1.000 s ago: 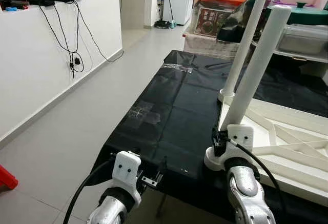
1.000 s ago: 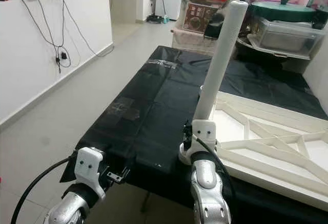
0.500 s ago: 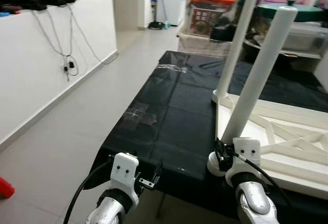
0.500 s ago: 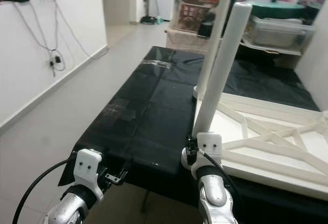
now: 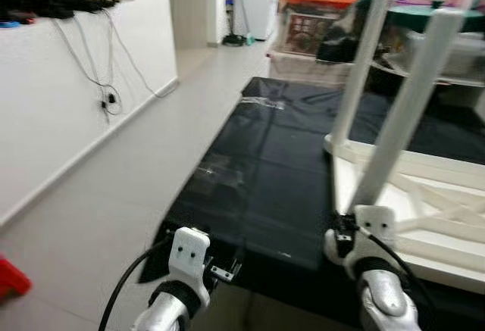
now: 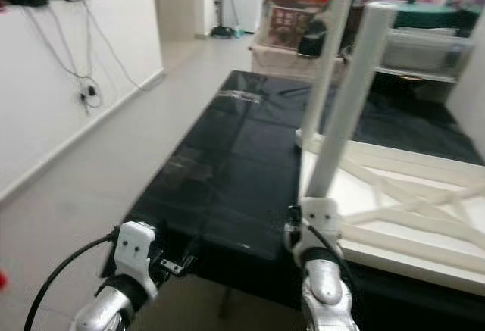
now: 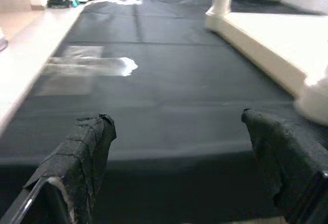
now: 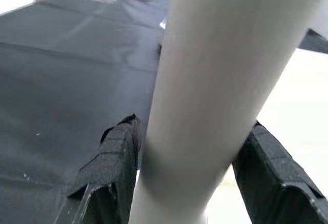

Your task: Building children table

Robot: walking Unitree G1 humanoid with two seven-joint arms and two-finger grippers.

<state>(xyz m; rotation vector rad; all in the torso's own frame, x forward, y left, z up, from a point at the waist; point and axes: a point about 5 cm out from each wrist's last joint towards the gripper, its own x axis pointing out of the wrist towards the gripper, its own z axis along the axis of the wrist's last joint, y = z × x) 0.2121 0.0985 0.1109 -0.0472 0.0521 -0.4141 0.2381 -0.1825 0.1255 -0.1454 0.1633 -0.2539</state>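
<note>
My right pincer (image 8: pixel 184 183) is clenched on the near table leg (image 6: pixel 350 100), standing at the corner of the upturned white table frame (image 6: pixel 409 195) at 3 o'clock. A second leg (image 6: pixel 327 62) stands fitted at 1 o'clock; I judge others remain. My left pincer (image 7: pixel 179 157) hangs released over the black tabletop (image 5: pixel 258 172). I read no labels.

The near table leg (image 5: pixel 402 111) now tilts further toward 1 o'clock than a second ago, its top swung toward 3 o'clock. The right gripper (image 8: pixel 189 172), clamped at its base, has shifted toward 3 o'clock with it.
</note>
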